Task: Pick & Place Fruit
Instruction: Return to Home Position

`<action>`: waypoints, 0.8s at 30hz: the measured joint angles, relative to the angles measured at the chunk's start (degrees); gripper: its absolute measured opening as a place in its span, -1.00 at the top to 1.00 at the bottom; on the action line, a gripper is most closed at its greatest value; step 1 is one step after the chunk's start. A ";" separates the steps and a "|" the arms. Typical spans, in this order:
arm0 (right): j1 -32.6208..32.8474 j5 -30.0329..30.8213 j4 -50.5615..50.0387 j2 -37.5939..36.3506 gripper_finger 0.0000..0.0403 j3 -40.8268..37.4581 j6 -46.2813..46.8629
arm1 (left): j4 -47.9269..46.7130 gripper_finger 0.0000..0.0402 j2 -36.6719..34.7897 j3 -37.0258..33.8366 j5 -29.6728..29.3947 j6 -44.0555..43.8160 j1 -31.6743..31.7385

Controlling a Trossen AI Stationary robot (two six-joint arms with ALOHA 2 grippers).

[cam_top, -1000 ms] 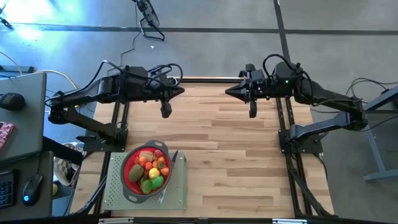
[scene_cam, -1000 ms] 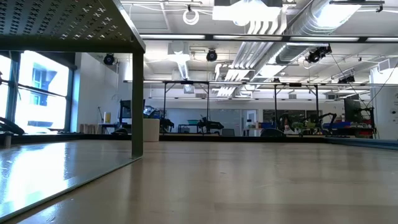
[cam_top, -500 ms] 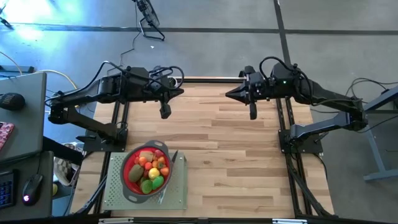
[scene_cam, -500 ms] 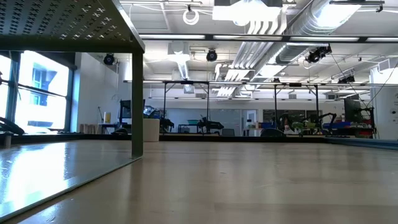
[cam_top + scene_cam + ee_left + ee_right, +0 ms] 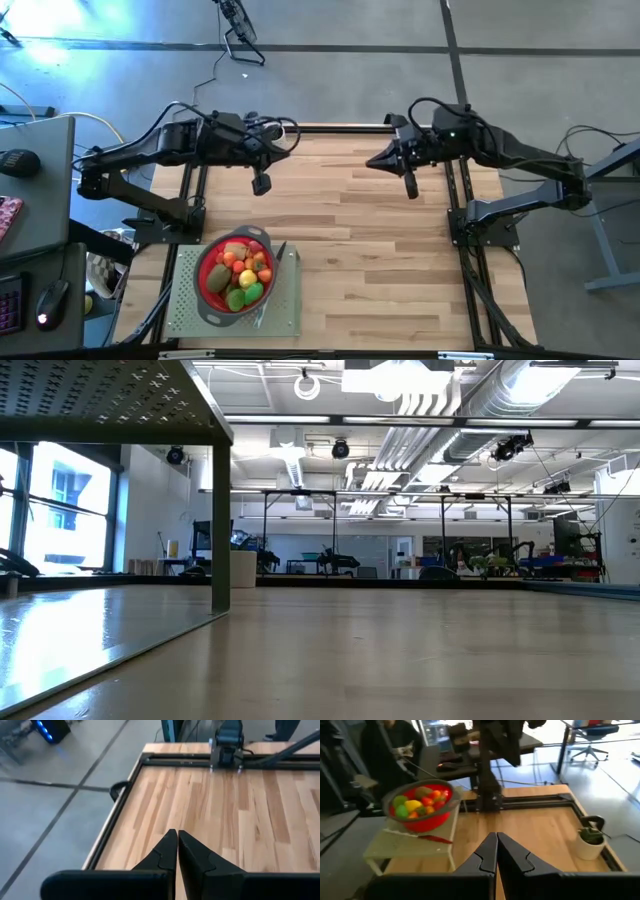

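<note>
Plastic, by the look of it: the toy fruit (image 5: pixel 418 800) is all heaped in the red strainer (image 5: pixel 424 821), up on the grey shelf (image 5: pixel 407 847) at a corner of the counter (image 5: pixel 380 250) on the left arm's side. My guess is they're light, hard and a bit slick. I'd pinch round ones across the widest part so they don't squirt out, and odd-shaped ones on their flatter sides. Nothing looks fragile. The left fingers (image 5: pixel 167 851) are pressed together on nothing, over the far edge. The right fingers (image 5: pixel 487 852) are the same, closed and empty. Both hang well apart from the strainer.
</note>
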 joint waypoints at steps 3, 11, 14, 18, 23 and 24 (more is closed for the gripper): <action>0.02 -1.29 0.12 -0.22 0.99 0.00 -0.03 | -1.34 0.95 -0.45 -0.06 0.89 -0.86 -0.02; 0.02 -1.28 0.10 -0.74 0.99 0.00 -0.26 | 11.99 0.95 -8.50 -15.77 1.97 -2.21 0.00; 0.02 -1.30 0.05 -1.66 0.99 0.00 -1.09 | 19.03 0.95 -13.97 -23.79 1.97 -3.17 -0.01; 0.02 -0.84 -0.96 -3.56 0.99 0.00 -2.54 | 24.16 0.95 -21.58 -31.86 1.97 -3.98 -0.01; 0.02 -0.82 -2.37 -5.66 0.99 0.00 -3.24 | 25.49 0.95 -30.45 -38.16 1.86 -3.98 -0.01; 0.02 -0.81 -2.48 -6.04 0.99 0.00 -3.24 | 25.44 0.95 -31.85 -39.06 1.88 -3.96 -0.01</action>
